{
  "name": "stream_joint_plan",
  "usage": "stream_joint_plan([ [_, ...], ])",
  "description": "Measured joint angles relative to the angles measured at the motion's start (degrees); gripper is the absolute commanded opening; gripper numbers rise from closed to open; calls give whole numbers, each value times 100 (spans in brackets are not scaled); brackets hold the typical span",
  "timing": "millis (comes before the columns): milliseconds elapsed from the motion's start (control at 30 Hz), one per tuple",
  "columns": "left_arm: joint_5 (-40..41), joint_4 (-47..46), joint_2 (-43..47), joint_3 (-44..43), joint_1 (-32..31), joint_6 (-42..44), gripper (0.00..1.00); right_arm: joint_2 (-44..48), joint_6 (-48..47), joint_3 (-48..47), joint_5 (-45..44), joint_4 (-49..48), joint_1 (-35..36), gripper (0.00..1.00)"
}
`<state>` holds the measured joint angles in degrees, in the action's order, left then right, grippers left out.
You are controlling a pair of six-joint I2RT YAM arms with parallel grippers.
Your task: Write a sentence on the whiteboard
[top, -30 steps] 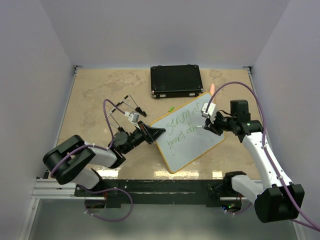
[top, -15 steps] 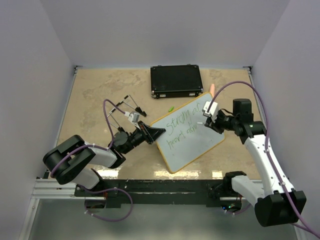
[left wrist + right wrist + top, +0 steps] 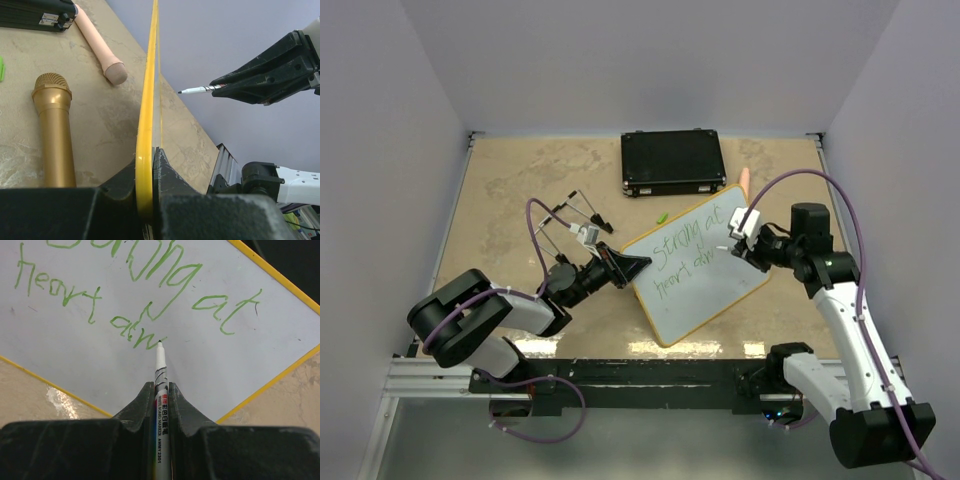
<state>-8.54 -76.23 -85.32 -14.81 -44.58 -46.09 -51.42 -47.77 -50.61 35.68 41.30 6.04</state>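
Observation:
The whiteboard (image 3: 705,285), white with a yellow rim, stands tilted, its left edge raised. My left gripper (image 3: 627,266) is shut on that rim (image 3: 146,125), which the left wrist view shows edge-on between the jaws (image 3: 150,157). The sentence (image 3: 685,252) runs in green in two lines (image 3: 150,285). My right gripper (image 3: 736,243) is shut on a white marker (image 3: 160,370). Its tip points at the end of the lower line. In the left wrist view the marker (image 3: 200,90) stands a short gap off the board's face.
A black case (image 3: 672,162) lies at the back. A gold microphone (image 3: 52,130) and a pink one (image 3: 102,47) lie behind the board. A green cap (image 3: 661,216) lies there too, and a black wire stand (image 3: 577,210) lies left of the board.
My right gripper has risen a little. The left gripper and the board have kept still.

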Motion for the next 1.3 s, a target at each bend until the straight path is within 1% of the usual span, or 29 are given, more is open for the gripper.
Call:
stream_joint_plan([
  [333,-2,0,0,0,0,0,0,-74,168,22,2,-203,-111,0],
  [733,-2,-2,-2,0,0,0,0,-286,164,22,229,-227,-494,0],
  [1133,-20,4,-22,-26,0,-2,0,-879,-90,39,308,-186,-498,0],
  [1300,-20,2,-44,-26,11,-35,0,-918,-131,39,354,-188,-509,0],
])
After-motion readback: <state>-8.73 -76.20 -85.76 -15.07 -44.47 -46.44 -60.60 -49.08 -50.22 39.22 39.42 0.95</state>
